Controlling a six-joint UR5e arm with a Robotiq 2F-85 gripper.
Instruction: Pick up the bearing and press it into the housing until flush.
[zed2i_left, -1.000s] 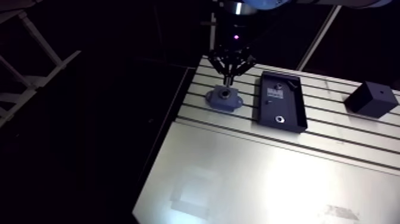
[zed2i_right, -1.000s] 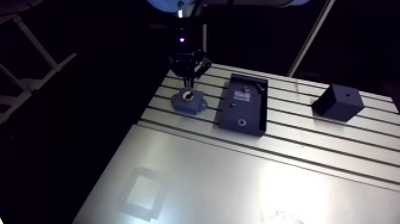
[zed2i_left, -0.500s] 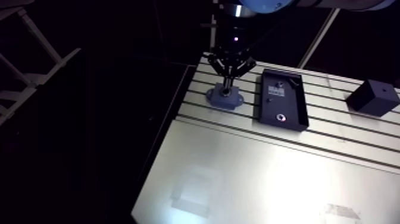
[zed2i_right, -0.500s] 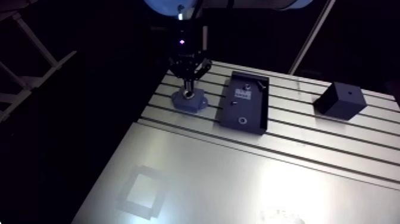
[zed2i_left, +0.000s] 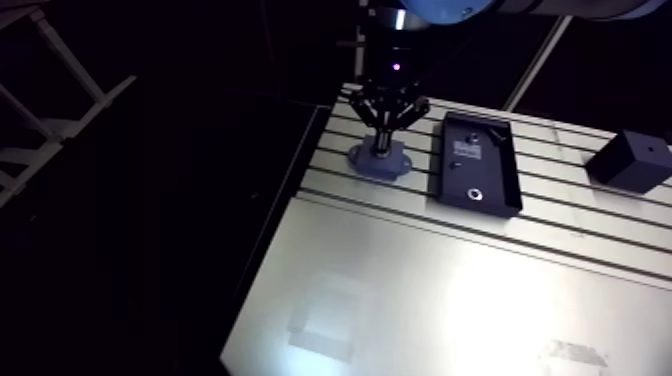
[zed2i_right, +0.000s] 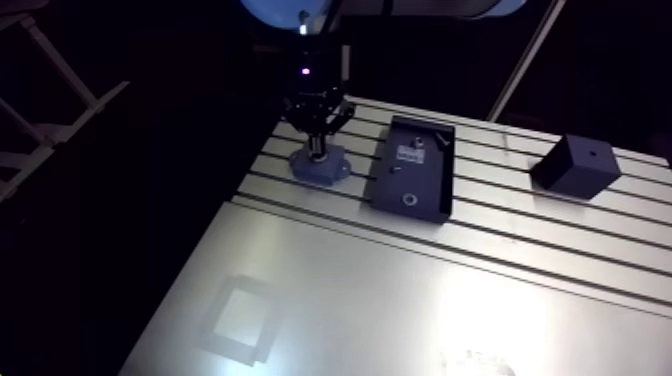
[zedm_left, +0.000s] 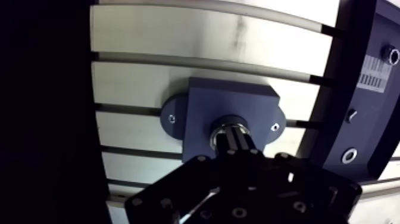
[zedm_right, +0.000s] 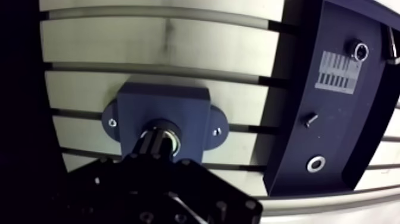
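Okay, the claw (zedm_left: 232, 138) is down on top of the housing (zedm_left: 208, 101), its two fingers drawn together with the tips planted on the bearing (zedm_left: 221, 128). Nothing seems to be clamped between them. The bearing shows only as a bright metal rim around the tips, sitting in the housing's round bore.

Key relation: the bearing is straight under the claw, bore axis vertical and in line with the fingers, so the press looks like a pure downward push with no sideways correction. I can't tell whether the rim is flush yet, because the tips hide most of it.

The housing sits flat on the slotted counter (zedm_left: 178, 36), flange ears out to either side. The black tray (zedm_left: 333, 89) lies just beside it, not touching.

Writing: a white barcode label (zedm_left: 374, 64) sits in the tray, its characters too small to read. No brand is visible anywhere.
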